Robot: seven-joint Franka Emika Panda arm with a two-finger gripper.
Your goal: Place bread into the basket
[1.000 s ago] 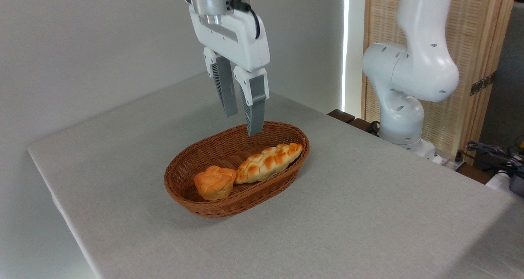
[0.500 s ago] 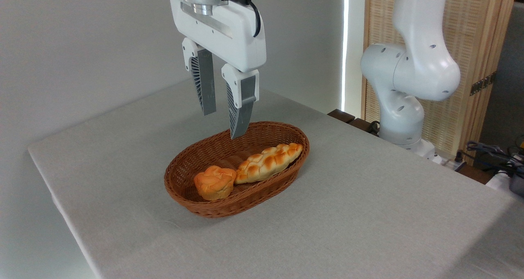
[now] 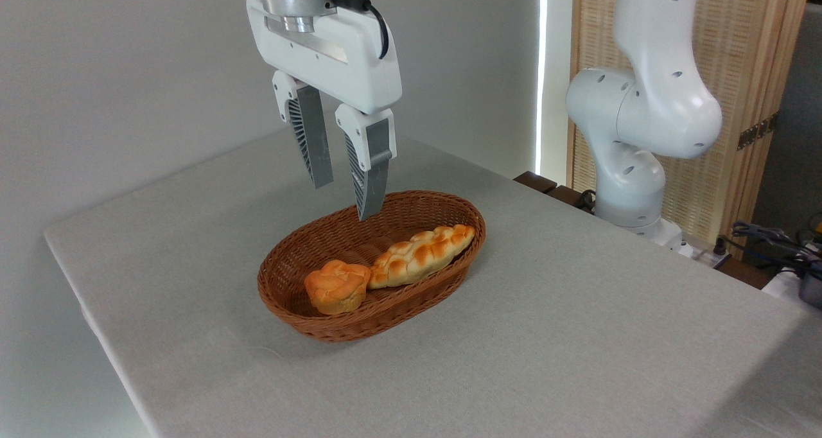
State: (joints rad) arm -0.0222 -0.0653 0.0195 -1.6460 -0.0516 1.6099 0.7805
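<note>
**Braided loaf in the basket, fingers empty**

Although lying fully inside the wicker basket (image 3: 295,309), the braided loaf (image 3: 420,255) rests a little tilted, with one tapered end near the right rim and the other end touching the small round bun (image 3: 336,286). Above the far rim, the gripper (image 3: 347,200) hangs with fingers (image 3: 369,181) apart, holding nothing and well clear of both breads. Task probably finished, judging from this position; basket standing on the grey counter (image 3: 578,335).

On handling, only a judgement: probably light, with a bumpy crust giving good grip, not slippery. Perhaps soft and easy to dent, if real bread; cannot tell from the picture. Best place to take hold: across the thick middle, fingers on the two long sides, not on the thin ends.
</note>
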